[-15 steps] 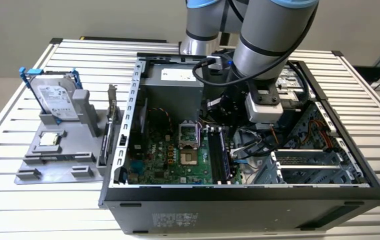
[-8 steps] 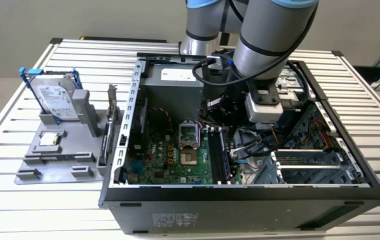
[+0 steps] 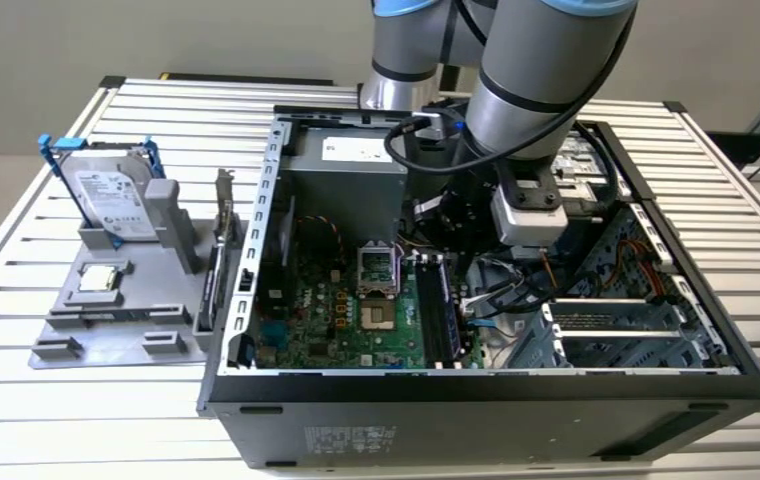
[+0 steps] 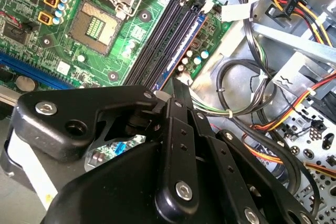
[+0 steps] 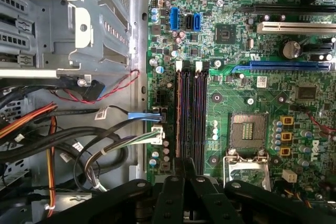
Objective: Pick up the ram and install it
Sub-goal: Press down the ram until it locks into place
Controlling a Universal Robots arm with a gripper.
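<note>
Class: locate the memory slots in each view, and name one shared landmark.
Exterior view: memory slots, at the exterior view's right of the processor socket.
First wrist view: slots between socket and cables.
Second wrist view: same, running diagonally.
Landmark: the processor socket.

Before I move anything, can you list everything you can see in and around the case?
table: one, silver slats, under everything
computer case: one, black, open, on the table
motherboard: one, green, inside the case
memory slots: a group side by side, black, beside the processor socket
processor socket: one, silver, on the motherboard
cables: a bundle, black, orange and red, in the case beside the motherboard
tray: one, grey, on the exterior view's left of the case
hard drive: one, silver in a blue bracket, upright on the tray
processor chip: one, silver, flat on the tray
arm: one, grey, reaching into the case
pincer: one, black, at the end of the memory slots
</note>
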